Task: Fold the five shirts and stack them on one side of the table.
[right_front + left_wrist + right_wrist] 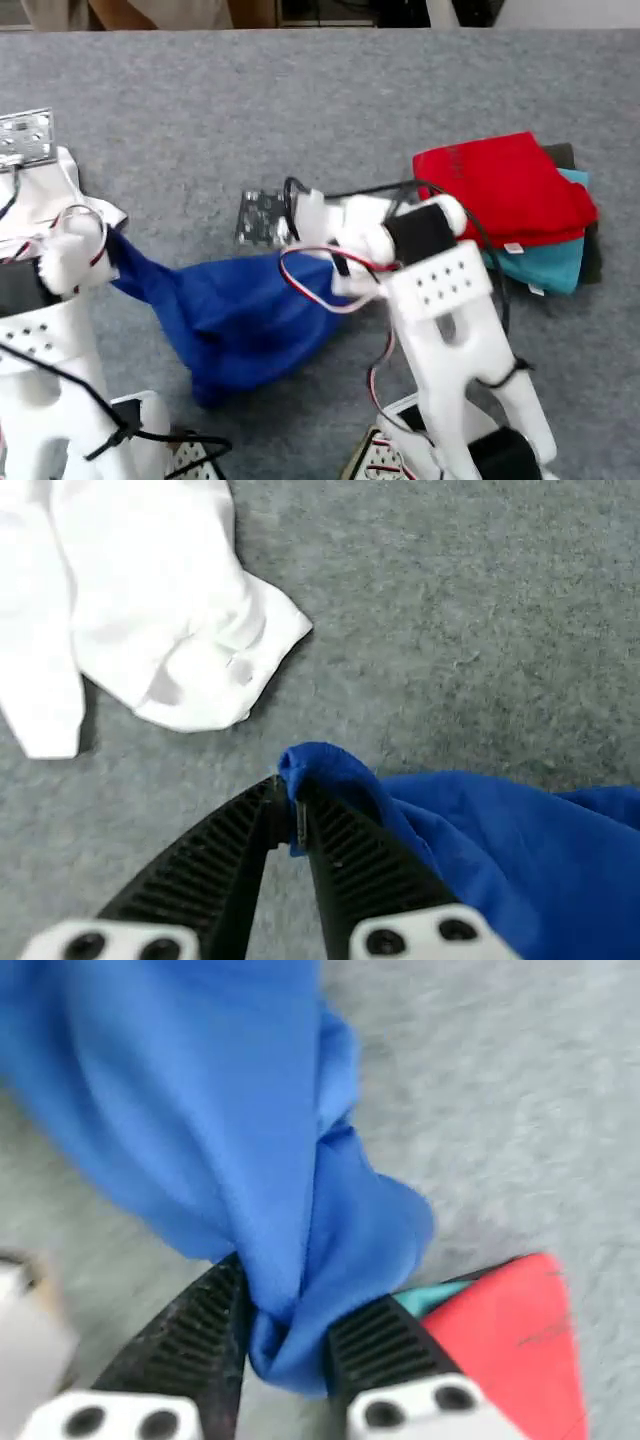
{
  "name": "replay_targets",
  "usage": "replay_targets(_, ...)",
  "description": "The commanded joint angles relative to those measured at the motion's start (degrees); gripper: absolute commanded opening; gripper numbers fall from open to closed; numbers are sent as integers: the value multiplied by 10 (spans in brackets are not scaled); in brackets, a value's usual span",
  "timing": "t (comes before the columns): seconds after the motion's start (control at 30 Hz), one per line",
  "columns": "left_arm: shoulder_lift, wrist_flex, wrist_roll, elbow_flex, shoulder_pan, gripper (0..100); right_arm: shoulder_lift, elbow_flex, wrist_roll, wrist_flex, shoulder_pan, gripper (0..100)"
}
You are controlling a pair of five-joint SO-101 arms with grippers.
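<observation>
A blue shirt (240,315) hangs stretched between the two arms, its lower part bunched on the grey table. My left gripper (291,815) is shut on one small corner of the blue shirt (480,850); in the high view this left gripper (105,252) is at the left. My right gripper (288,1335) is shut on a thick bunch of the blue shirt (240,1120); seen from above, the right gripper (305,245) holds the shirt's other end near the table's middle. A crumpled white shirt (150,610) lies beyond the left gripper.
At the right lies a stack with a red shirt (505,185) on top, a teal shirt (548,265) under it and a dark one (592,250) below. The white shirt (60,195) sits at the left edge. Bare grey table (330,110) stretches across the back.
</observation>
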Motion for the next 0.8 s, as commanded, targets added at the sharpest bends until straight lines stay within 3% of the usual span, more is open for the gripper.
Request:
replay_targets(0.0,8,-95,8,40,6,18,53,1,6,-138,12,2)
replay_targets(0.1,49,-142,19,46,-17,18,131,-28,-21,-231,11,2)
replay_targets(0.27,161,-231,99,44,-90,18,278,-120,-108,-330,13,8)
replay_targets(0.33,210,-260,109,44,-115,18,327,-162,-152,-331,13,79)
replay_targets(0.4,254,-273,108,32,-136,18,364,-194,-204,-331,14,228)
replay_targets(0.47,291,-271,108,4,-158,18,384,-220,-235,-309,14,377)
replay_targets(0.53,317,-271,108,-28,-183,18,388,-242,-203,-254,7,465)
replay_targets(0.63,344,-270,109,-82,-222,18,387,-271,-156,-159,-5,455)
replay_targets(0.77,360,-270,108,-135,-268,18,387,-313,-142,-36,-6,364)
